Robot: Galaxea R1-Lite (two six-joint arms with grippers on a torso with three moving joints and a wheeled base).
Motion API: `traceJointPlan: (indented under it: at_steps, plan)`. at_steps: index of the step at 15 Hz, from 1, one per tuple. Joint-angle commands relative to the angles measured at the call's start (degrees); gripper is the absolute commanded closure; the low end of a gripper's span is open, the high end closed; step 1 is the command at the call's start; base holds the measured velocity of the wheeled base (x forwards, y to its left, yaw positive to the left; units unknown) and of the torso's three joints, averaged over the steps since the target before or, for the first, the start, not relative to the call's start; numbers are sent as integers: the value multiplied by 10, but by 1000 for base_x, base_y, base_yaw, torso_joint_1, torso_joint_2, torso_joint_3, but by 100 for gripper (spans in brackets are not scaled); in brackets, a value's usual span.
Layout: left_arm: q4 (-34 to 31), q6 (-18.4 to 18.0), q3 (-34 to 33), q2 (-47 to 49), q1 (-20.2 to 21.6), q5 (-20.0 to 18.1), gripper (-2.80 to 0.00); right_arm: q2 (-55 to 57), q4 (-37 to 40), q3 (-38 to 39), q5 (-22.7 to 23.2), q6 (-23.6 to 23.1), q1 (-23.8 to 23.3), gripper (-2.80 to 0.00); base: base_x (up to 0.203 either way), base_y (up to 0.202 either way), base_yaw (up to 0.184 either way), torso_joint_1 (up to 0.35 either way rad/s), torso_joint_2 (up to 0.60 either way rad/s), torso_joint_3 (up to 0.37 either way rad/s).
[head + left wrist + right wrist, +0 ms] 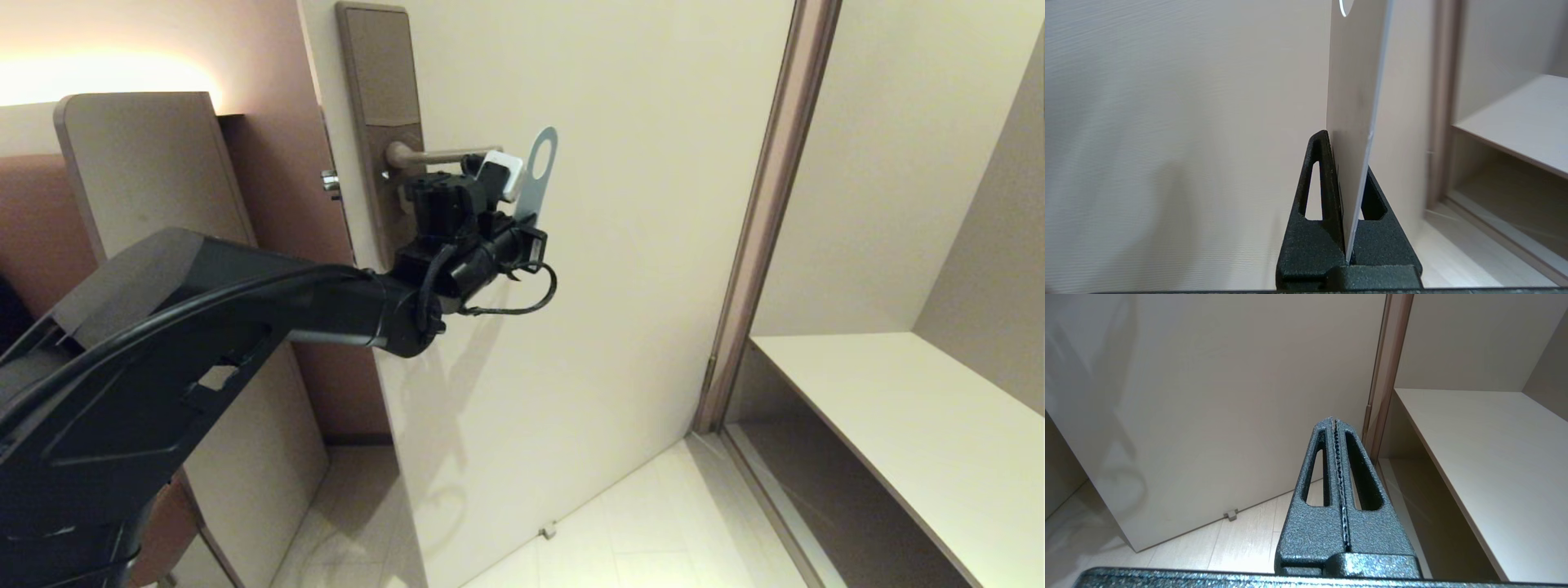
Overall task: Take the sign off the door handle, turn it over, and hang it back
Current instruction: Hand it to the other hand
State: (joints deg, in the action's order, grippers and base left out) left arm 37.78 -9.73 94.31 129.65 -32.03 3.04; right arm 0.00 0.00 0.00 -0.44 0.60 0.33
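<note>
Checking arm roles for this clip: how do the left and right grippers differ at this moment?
The left gripper is clamped on the sign's lower edge; the right gripper holds nothing. The left is raised beside the door handle, near its free end; the right is held level, pointing forward, back from the door. Both are shut.

Cream door stands open, a small grey stopper at its foot on the pale tiled floor. Brown door frame runs up beside its right edge; past the frame, a recess with a pale shelf and a darker space beneath it. Left of the door, a tan rounded panel stands before a reddish-brown wall, with a warm strip of light glowing above the panel.
</note>
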Motion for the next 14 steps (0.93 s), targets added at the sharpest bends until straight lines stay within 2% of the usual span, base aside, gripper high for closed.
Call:
traceJointPlan:
  at_steps: [1, 4, 9, 12, 14]
  plan:
    - [2, 1, -32, -28, -24, -3, 0, 0, 0, 0, 0, 0, 0, 0, 0, 0, 0, 0, 0, 0]
    - [5, 8, -112, -81, -57, -15, 0, 0, 0, 0, 0, 0, 0, 0, 0, 0, 0, 0, 0, 0]
    - [11, 23, -245, -180, -119, -62, 0, 0, 0, 0, 0, 0, 0, 0, 0, 0, 0, 0, 0, 0]
    - [11, 25, -330, -245, -134, -98, 0, 0, 0, 0, 0, 0, 0, 0, 0, 0, 0, 0, 0, 0]
    - [10, 44, -389, -293, -131, -134, 0, 0, 0, 0, 0, 0, 0, 0, 0, 0, 0, 0, 0, 0]
